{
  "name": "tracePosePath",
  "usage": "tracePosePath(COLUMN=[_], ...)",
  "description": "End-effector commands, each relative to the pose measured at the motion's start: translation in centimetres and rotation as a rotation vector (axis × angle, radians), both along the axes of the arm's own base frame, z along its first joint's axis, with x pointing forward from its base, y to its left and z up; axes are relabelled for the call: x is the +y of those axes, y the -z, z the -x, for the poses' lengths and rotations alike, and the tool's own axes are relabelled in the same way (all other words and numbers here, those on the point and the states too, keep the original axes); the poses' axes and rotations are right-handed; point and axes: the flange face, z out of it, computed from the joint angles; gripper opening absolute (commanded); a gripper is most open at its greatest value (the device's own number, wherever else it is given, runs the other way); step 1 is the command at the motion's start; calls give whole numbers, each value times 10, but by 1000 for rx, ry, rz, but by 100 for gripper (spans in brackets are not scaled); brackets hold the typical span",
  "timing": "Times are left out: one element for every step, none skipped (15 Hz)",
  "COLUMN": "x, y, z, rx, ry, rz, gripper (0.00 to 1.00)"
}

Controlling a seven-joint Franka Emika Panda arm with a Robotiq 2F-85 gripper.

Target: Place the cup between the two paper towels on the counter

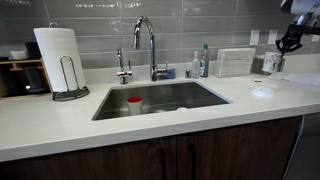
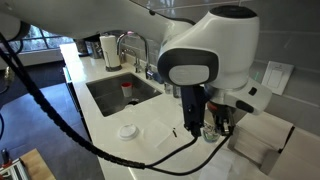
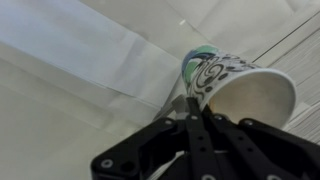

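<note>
1. White stone counter (image 1: 50, 125), long, with steel sink (image 1: 190, 95) set in; red-topped container (image 1: 134, 103) standing inside.
2. Paper towel roll (image 1: 57, 50), upright on wire holder (image 1: 69, 92), near the sink.
3. Robotiq gripper (image 3: 190, 105), fingers drawn almost together, seeming to pinch the rim of the paper cup (image 3: 215, 72).
4. Paper cup, pale with blue-green pattern, tilted, over the counter beside a flat paper towel (image 3: 90, 50); contact with counter not clear.

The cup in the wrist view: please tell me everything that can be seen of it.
The small pale tapered cup with a blue-green pattern looks like paper. Its open mouth faces the camera, and nothing shows inside. It appears tilted in this view. The black gripper seems to pinch its rim. The cup is over the smooth white counter, near a flat white paper towel.
</note>
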Motion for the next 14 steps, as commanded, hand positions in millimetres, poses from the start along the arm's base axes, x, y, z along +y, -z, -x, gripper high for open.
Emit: tracePosePath(x=[-8, -8, -7, -7, -7, -6, -6, -6, -6, -7, -8, -9, -10, -10], y=[15, 18, 21, 25, 29, 32, 35, 39, 42, 44, 46, 45, 45, 45], z=[-16, -20, -24, -28, -31, -34, -37, -39, -41, -42, -44, -44, -43, -43], rx=[49, 57, 62, 65, 69, 73, 76, 82, 86, 90, 92, 92, 98, 107], ry=[35, 41, 46, 54, 60, 66, 73, 78, 82, 88, 91, 96, 100, 102], rz=[-22, -20, -31, -26, -27, -33, -30, -31, -24, -23, -19, -13, -8, 1], gripper=[1, 1, 1, 1, 1, 1, 1, 1, 1, 1, 1, 1, 1, 1])
